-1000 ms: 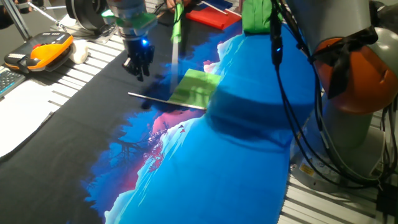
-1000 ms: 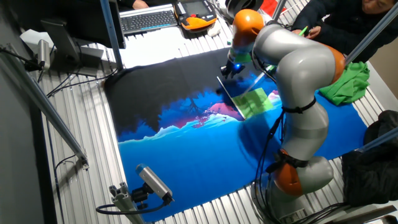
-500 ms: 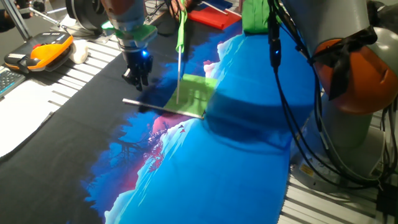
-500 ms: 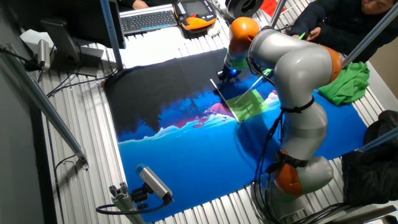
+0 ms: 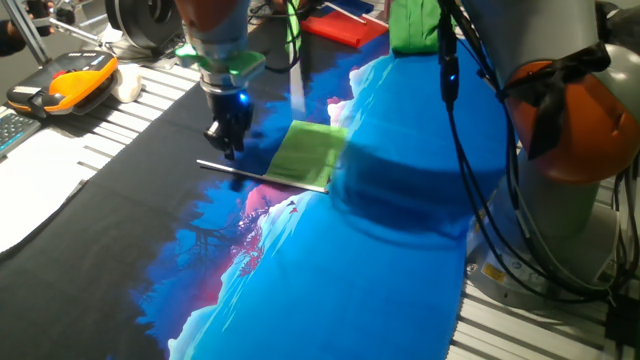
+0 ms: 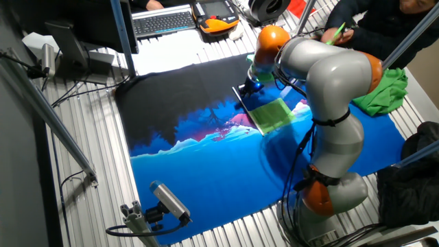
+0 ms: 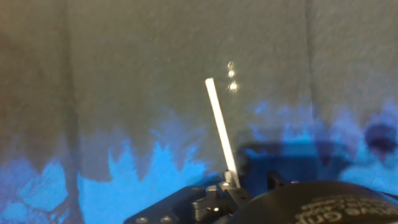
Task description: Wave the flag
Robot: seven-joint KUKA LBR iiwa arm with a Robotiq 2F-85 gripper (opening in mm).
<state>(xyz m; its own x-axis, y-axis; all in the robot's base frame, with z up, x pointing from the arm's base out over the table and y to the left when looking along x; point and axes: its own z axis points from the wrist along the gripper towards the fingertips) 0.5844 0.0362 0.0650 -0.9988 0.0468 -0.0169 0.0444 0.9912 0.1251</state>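
Note:
The flag (image 5: 308, 155) lies flat on the black-and-blue printed cloth (image 5: 330, 280), light-green cloth to the right and its thin white stick (image 5: 235, 170) pointing left. It also shows in the other fixed view (image 6: 271, 113). My gripper (image 5: 228, 148) is low over the stick's bare left part, just above it (image 6: 248, 88). In the hand view the white stick (image 7: 219, 127) runs up from between the fingers (image 7: 230, 185). The jaws look slightly apart, with the stick close to one finger and still lying on the cloth.
A darker green cloth bundle (image 5: 415, 25) and a red flag (image 5: 340, 22) lie at the back. A person holds a green stick (image 5: 292, 35) behind the flag. An orange pendant (image 5: 65, 85) and a keyboard (image 6: 164, 22) sit at the table's edge. Arm cables (image 5: 470, 160) hang on the right.
The person's green stick touched the flag and then lifted away. The flag shifted slightly toward the left front. My gripper has come lower, down toward the stick.

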